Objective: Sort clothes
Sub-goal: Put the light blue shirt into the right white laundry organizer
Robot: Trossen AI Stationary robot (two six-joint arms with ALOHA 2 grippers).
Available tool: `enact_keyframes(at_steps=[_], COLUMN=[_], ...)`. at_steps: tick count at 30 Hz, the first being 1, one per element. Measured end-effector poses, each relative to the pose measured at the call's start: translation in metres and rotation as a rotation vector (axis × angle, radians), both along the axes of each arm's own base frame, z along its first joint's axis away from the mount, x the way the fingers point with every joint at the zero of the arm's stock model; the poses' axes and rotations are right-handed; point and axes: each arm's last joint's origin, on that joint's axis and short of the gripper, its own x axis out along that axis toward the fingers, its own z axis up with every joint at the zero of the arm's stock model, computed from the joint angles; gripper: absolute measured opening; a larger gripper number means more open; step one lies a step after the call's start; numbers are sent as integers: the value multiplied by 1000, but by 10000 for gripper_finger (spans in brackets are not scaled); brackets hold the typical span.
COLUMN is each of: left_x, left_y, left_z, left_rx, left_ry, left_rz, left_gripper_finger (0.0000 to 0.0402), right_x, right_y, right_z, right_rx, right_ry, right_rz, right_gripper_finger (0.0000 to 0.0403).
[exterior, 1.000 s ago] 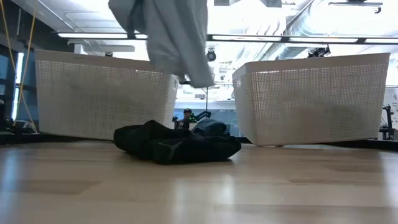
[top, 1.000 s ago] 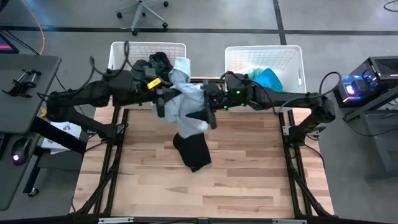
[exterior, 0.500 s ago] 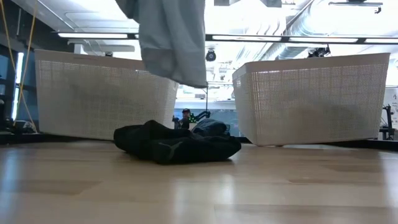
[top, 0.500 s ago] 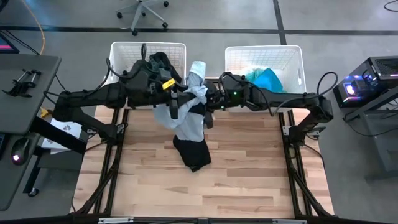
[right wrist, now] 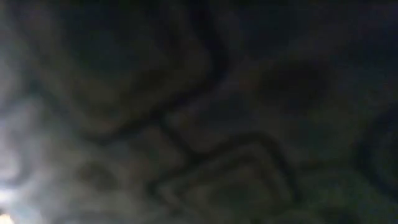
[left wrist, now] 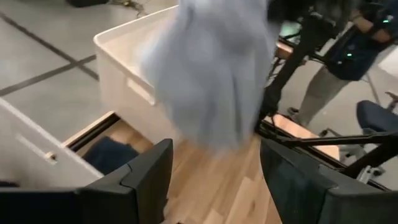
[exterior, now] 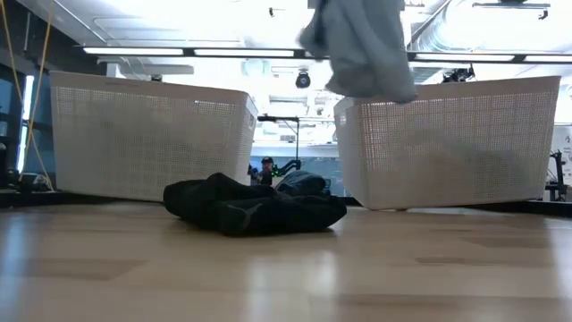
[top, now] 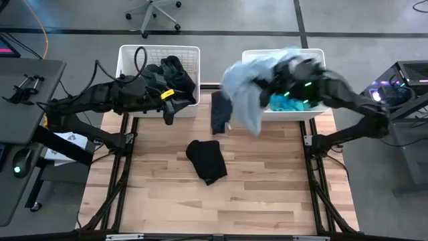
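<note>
Item: pale blue garment point(top: 247, 90), carried by my right gripper point(top: 284, 80). It hangs over the near left corner of the right basket point(top: 317, 63), most of the cloth still outside that wall, its long axis drooping toward the table point(top: 254, 194). The basket lies just beyond my right gripper; teal clothes point(top: 289, 102) are already inside. My right fingers are buried in fabric, so I cannot tell how they are set.

Item: left gripper point(left wrist: 214, 168), fingers apart, empty, at the near edge of the left basket point(top: 130, 57), which holds dark clothes point(top: 175, 73).

Item: black garment point(top: 207, 161), table centre, untouched.
</note>
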Motion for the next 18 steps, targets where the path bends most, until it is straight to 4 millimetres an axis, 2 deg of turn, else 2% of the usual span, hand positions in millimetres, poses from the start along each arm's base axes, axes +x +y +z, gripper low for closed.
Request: enact_keyframes(at_steps=[5,9,14,18], left_x=[-1,2,5,4], left_y=[1,1,1,1], left_z=[-1,-3,-5,-5], left_rx=[24,44,59,89], left_ry=[21,35,52,69], left_rz=[26,29,24,12], left_gripper_finger=[227,227,227,227], right_x=[-46,-70,-76,-62], right_y=[-22,-42,-76,-103], right_z=[19,15,-19,-66], right_rx=[-127,-170,-19,180], right_ry=[-22,105,397,520], right_rz=[-249,-441,-575,-514], right_gripper_finger=[33,33,33,33])
